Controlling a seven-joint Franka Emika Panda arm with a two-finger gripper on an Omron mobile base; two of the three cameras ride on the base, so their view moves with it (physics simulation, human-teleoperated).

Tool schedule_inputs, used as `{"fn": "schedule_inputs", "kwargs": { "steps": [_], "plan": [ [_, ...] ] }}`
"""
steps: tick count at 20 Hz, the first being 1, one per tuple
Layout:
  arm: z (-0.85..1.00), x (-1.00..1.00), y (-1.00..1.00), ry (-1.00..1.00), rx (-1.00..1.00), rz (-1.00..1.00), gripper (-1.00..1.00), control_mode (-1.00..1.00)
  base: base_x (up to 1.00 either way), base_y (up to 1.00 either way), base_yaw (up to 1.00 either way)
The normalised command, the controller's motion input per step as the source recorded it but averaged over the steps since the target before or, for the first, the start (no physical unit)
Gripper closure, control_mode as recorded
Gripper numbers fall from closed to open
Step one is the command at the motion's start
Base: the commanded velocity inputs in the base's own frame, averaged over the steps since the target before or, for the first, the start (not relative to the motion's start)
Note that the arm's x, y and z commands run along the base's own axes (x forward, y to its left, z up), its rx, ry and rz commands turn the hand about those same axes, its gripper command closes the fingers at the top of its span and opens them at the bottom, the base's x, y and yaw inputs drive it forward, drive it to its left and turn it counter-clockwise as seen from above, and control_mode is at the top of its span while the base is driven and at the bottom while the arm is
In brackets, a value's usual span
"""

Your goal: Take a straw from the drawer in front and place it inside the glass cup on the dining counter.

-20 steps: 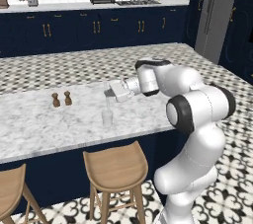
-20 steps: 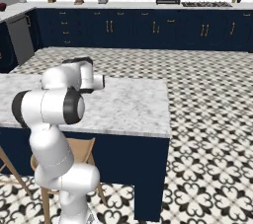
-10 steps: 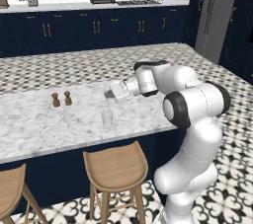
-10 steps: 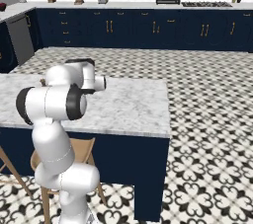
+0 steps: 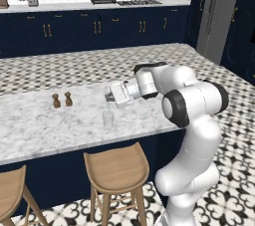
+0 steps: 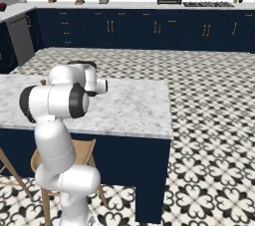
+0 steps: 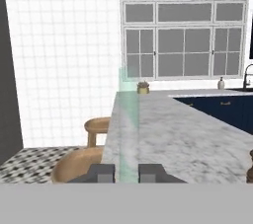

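My gripper (image 5: 107,98) hangs over the dining counter (image 5: 35,130), right above the glass cup (image 5: 107,119), a small clear tumbler near the counter's front edge. In the hand view the gripper (image 7: 126,172) is shut on the straw (image 7: 128,119), a pale blurred band running up from between the two dark fingertips (image 7: 101,172). From the left base view I cannot tell whether the straw's lower end is inside the cup. The drawer is out of view.
Two brown shakers (image 5: 56,101) stand on the counter left of the cup. Wooden stools (image 5: 117,168) sit under the counter's front edge. In the right base view my own arm hides the hand above the dining counter (image 6: 134,105).
The arm's elbow has swung slightly forward. The hand stays over the glass cup, and the cup and shakers have not moved.
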Motion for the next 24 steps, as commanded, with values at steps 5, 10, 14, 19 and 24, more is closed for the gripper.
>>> {"fn": "schedule_inputs", "kwargs": {
  "steps": [5, 10, 14, 19, 24],
  "plan": [
    [-0.1, 0.06, 0.0, -0.06, 0.0, 0.0, 1.0, -1.0, 0.0, 0.0, 0.0],
    [-0.15, 0.11, 0.0, -0.01, 0.01, 0.0, 1.0, -1.0, 0.0, 0.0, 0.0],
    [-0.32, 0.15, 0.0, 0.01, 0.06, 0.0, 1.0, -1.0, 0.0, 0.0, 0.0],
    [-0.34, 0.21, 0.0, 0.0, 0.05, 0.0, 1.0, -1.0, 0.0, 0.0, 0.0],
    [-0.3, 0.18, 0.0, 0.0, 0.01, 0.0, 1.0, -1.0, 0.0, 0.0, 0.0]
  ]
}}
